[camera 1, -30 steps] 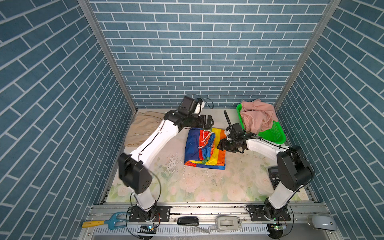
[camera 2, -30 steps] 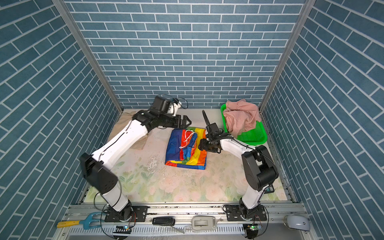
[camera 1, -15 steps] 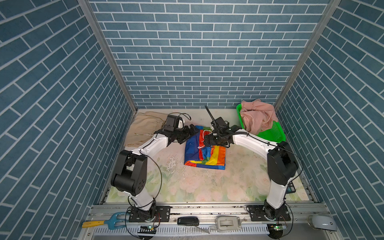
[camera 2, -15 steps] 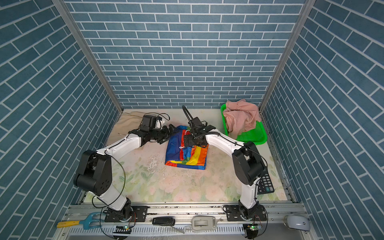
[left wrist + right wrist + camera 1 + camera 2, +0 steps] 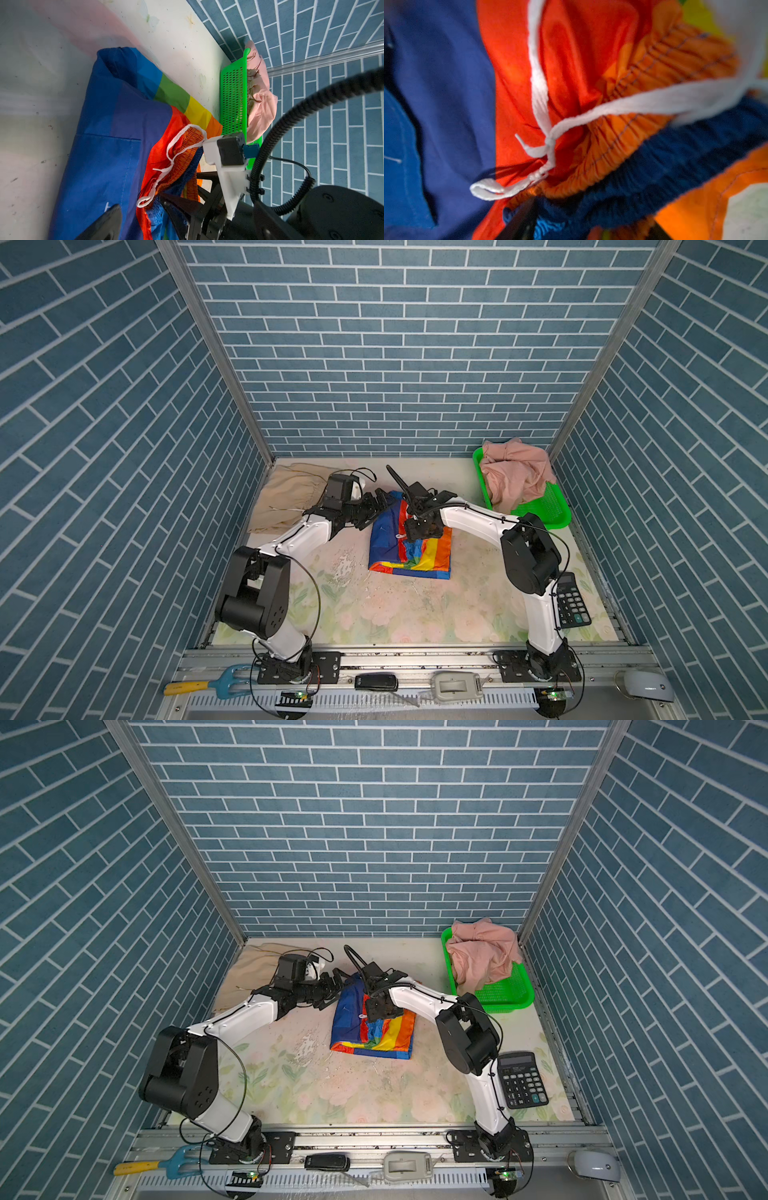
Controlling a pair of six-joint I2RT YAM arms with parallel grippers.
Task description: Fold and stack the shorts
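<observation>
Our left arm is sitting way lower than a second ago, and we're hunching over the rainbow shorts (image 5: 409, 556) mid-tabletop (image 5: 415, 614), still folding them. Our left claw (image 5: 378, 508) is hanging wide apart by the blue corner. Our right claw (image 5: 419, 530) is digging into the ribbed waistband (image 5: 654, 68) near the white drawstring (image 5: 542, 83), and we can't tell if it's clamped. Slippery, shiny cloth, so we're probably needing a firm pinch next. The tan shorts (image 5: 286, 493) are lying back-left and the pink shorts (image 5: 515, 472) are slumping in the mesh basket (image 5: 544, 510).

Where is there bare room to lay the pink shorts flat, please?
Widest: the table front, between the rainbow shorts, the calculator and the front rail. A narrower strip lies at the back, between the beige shorts and the green basket. Crowded: the middle, where left gripper and right gripper meet.
</observation>
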